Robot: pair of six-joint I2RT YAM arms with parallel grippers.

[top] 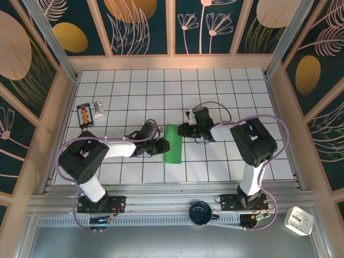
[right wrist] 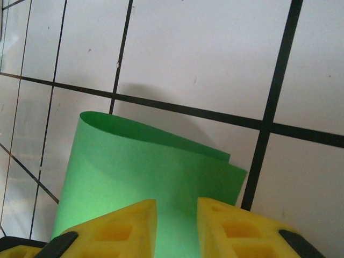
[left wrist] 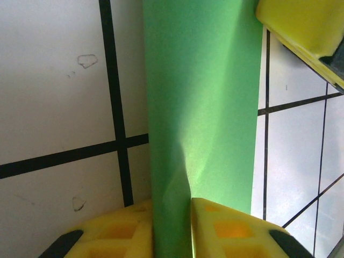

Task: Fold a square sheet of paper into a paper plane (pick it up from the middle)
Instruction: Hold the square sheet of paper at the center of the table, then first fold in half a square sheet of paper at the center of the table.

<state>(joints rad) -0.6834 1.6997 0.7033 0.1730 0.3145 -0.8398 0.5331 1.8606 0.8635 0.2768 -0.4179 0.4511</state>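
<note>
The square sheet of paper (top: 173,143), bent in half, is between the part-open fingers of left hand (left wrist: 172,228), and right hand (right wrist: 177,228) is closing on it; next, probably flatten the crease.

square sheet of paper (right wrist: 134,172): thin green paper, matt, smooth. table (right wrist: 204,54): white tiled surface, slight sheen, a few small scuffs, black grid lines. right tool (right wrist: 176,203) fingers (right wrist: 236,231): matt yellow plastic, moulded pockets. frame rail (top: 161,201): brushed metal.
</note>
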